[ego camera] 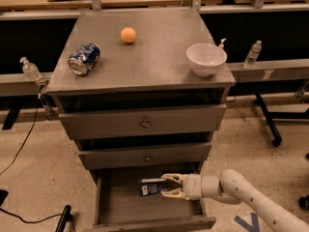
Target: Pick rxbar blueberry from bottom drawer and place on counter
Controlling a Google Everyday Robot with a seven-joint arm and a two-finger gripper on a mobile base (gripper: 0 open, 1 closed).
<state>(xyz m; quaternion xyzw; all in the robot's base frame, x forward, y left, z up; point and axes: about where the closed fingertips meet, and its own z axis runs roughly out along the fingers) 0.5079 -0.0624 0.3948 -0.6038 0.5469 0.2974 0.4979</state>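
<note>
- The gripper (168,186) is well above the drawer (125,204) floor, its arm coming in from 4 o'clock. Its two fingers look clamped on the right end of the rxbar (150,186).
- The rxbar is held in the air over the drawer, at 9 o'clock from the gripper, most of its length sticking out unsupported.
- Risk: with only the end pinched, the slick wrapper could pivot or slide out as it rises, dropping back onto the drawer floor.
- Risk: the middle front (145,156) overhangs at 12 o'clock. A straight lift would probably knock the rxbar or wrist against it, so pulling out toward 6 o'clock first seems safer.
- Risk on the counter (145,57): the can (84,59) at 9 o'clock, the orange (128,35) at 12 and the bowl (206,58) at 3 could each be bumped. The orange would roll. The bare middle looks the best spot.
</note>
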